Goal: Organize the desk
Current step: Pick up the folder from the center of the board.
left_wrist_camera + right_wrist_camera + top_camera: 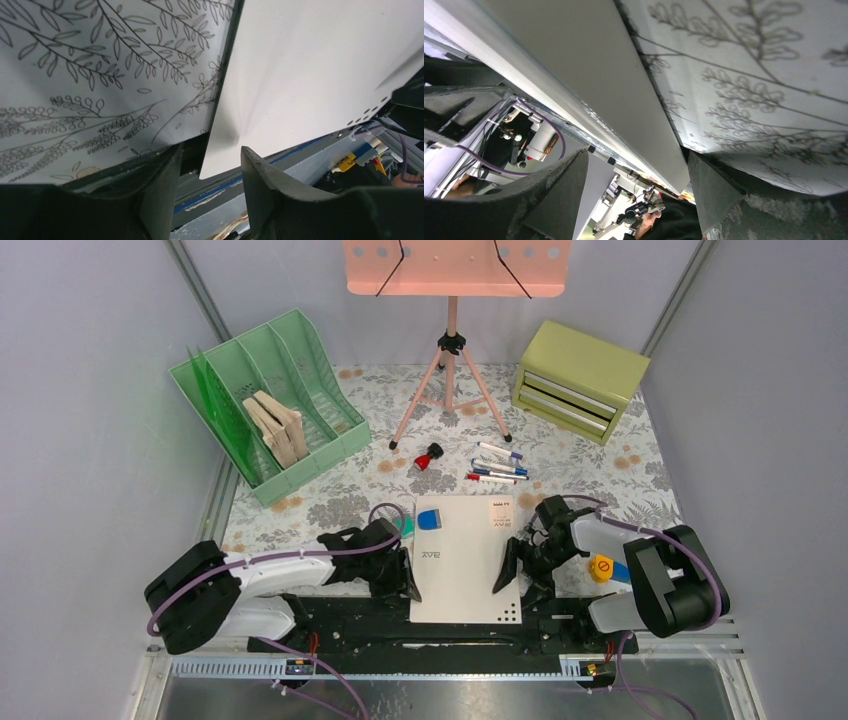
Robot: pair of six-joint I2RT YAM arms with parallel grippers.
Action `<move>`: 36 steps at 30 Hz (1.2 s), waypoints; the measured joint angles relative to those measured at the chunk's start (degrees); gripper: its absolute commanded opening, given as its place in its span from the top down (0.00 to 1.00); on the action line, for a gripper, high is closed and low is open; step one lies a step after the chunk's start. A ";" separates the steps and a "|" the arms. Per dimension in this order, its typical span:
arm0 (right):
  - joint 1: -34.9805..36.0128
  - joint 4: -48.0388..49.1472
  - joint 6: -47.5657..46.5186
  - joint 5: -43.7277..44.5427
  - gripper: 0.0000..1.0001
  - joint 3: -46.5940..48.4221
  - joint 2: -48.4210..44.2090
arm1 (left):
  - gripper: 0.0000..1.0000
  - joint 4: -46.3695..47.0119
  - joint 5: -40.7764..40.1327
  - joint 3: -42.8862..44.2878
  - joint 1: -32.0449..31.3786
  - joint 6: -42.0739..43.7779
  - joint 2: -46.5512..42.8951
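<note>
The desk has a white-grey floral print. A white sheet with a blue item on it lies at the front middle, its near end over the black rail. My left gripper is open at the sheet's left near corner. In the left wrist view that corner sits between the open fingers of the gripper. My right gripper is open at the right edge. In the right wrist view the sheet's corner lies between the jaws of the gripper, nearer the right finger.
A green file rack holding brown books stands at the back left. A pink music-stand tripod is at the back middle, a yellow-green drawer box at the back right. Several markers and a red-black item lie beyond the sheet.
</note>
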 measured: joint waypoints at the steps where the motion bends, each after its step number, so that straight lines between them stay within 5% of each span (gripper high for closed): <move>1: 0.04 0.24 0.04 -0.28 0.21 0.02 0.13 | 0.55 0.35 0.02 -0.02 0.00 0.02 0.66; 6: 0.46 3.96 1.66 -4.04 0.24 -0.76 -0.04 | 0.61 3.76 1.49 -0.24 -0.44 -0.31 4.48; 13: 0.55 10.93 3.52 -7.39 0.41 -6.64 -7.23 | 0.65 3.48 2.40 0.63 -0.72 1.09 5.77; 24: 1.40 7.52 13.05 -8.24 1.00 -7.52 -30.42 | 0.53 -3.41 1.44 4.46 -0.70 6.38 5.55; 36: 1.64 -14.67 7.52 -0.11 1.00 19.32 -22.05 | 0.44 -18.58 -5.25 21.29 -1.14 15.52 4.44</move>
